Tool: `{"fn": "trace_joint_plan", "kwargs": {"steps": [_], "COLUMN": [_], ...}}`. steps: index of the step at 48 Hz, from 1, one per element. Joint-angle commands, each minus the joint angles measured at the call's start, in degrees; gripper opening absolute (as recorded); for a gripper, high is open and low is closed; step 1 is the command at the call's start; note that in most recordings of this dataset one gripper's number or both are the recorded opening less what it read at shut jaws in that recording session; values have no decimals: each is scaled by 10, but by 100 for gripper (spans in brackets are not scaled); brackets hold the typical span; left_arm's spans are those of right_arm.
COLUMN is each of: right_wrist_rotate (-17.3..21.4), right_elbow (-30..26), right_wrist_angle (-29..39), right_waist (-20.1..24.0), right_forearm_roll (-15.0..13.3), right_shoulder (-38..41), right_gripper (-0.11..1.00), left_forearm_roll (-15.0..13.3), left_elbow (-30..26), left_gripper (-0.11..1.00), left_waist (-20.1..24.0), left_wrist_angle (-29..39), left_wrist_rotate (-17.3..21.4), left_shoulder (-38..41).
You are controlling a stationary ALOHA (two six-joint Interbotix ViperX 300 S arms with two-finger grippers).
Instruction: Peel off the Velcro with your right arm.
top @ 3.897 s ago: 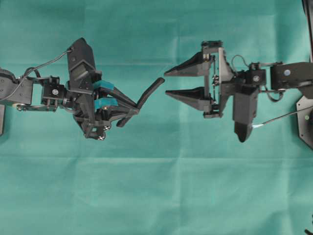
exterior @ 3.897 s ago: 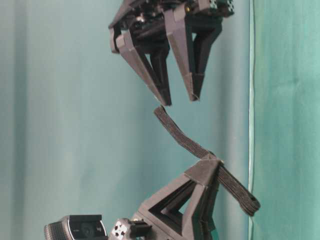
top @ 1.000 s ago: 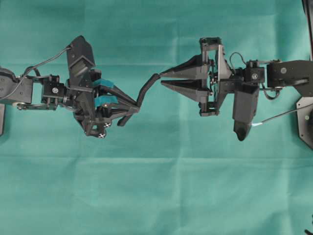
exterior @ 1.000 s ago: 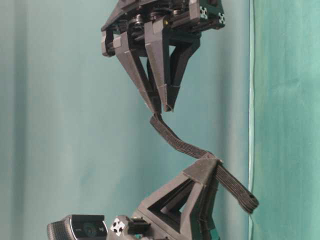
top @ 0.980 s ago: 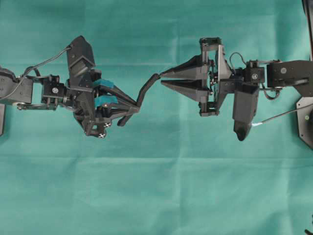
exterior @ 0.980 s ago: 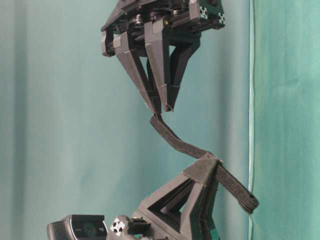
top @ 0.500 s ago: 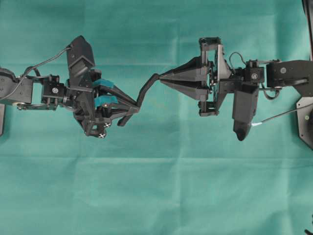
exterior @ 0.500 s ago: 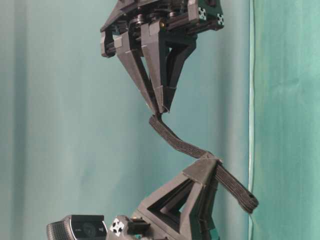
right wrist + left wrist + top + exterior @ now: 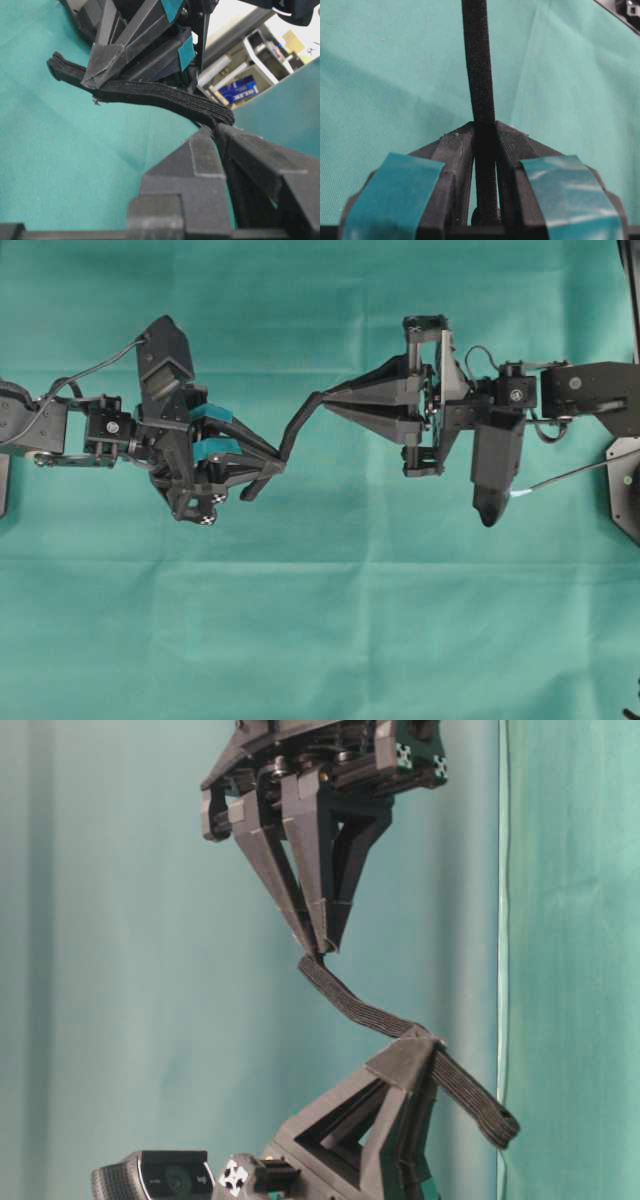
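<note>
Black strip stretched between 2 closed grippers, left gripper and right gripper, both pinching it.

velcro spans between left gripper and right gripper.

1. a lab or workshop test rig: a teal cloth covers the tabletop and hangs as a backdrop.
2. behind it, the right wrist view shows cluttered shelving with a blue box and metal framing.

black velcro, teal tape patches on dark fingers, plain teal cloth.
</note>
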Motion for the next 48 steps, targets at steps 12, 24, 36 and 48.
{"fn": "trace_joint_plan", "kwargs": {"steps": [12,24,36,48], "right_wrist_rotate": [1,1,1,2], "right_elbow": [-15,-13,-11,-12], "right_wrist_angle": [-6,-6,-4,-3], "right_waist": [2,2,14,25], "right_forearm_roll": [0,0,-1,-1], "right_shoulder": [-1,-1,-1,10], "right_gripper": [-9,-9,-9,-9], "left_forearm_roll": [-1,0,0,-1], "left_elbow": [-7,-7,-9,-12], "left_gripper": [10,10,10,10], "left_waist": [0,0,0,0], "left_wrist_angle": [-5,-6,-6,-6], "left_wrist_rotate": [0,0,1,1], "left_shoulder": [-6,-6,-6,-7]}}
